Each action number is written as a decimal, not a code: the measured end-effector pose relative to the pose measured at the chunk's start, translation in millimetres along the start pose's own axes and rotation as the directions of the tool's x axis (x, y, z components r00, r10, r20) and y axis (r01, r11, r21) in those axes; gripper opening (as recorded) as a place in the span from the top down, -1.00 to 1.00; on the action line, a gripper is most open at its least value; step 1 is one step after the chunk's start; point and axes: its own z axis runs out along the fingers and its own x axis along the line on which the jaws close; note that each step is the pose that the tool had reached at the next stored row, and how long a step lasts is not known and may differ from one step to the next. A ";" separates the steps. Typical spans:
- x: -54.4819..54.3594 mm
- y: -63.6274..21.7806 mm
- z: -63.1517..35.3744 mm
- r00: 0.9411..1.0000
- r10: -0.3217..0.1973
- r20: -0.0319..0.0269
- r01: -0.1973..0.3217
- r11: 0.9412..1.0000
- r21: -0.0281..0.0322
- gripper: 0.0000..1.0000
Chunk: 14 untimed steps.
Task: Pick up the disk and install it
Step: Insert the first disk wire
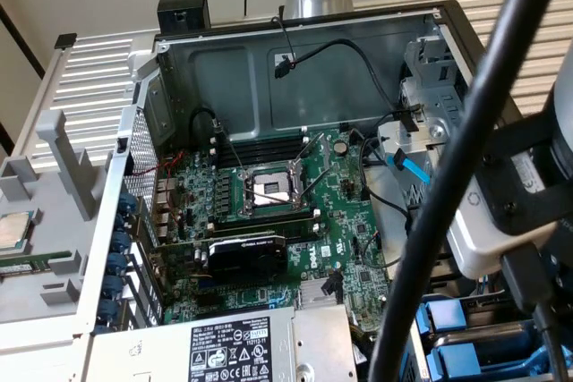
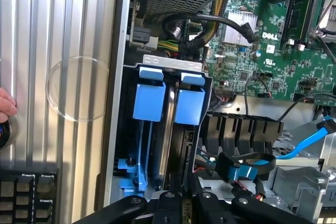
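Note:
The disk stands on edge in the drive bay of the open computer case. Its silver-grey metal edge (image 2: 167,129) shows between two blue carrier tabs (image 2: 149,98). My gripper (image 2: 182,209) hangs directly over the bay, with its black links in line with the right-hand carrier (image 2: 189,106). In the exterior view the blue carriers (image 1: 448,324) sit at the lower right, under my arm's wrist (image 1: 501,221).
The motherboard (image 1: 269,212) with its open processor socket (image 1: 269,190) fills the case. A power-supply box (image 1: 233,351) lies at the front. A blue data cable (image 2: 315,140) and black cables run beside the bay. A person's hand (image 2: 5,111) and a keyboard (image 2: 26,192) are outside the case.

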 end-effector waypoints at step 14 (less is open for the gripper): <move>-9.9 0.4 -12.0 1.000 -0.004 -0.016 0.004 1.000 0.003 0.66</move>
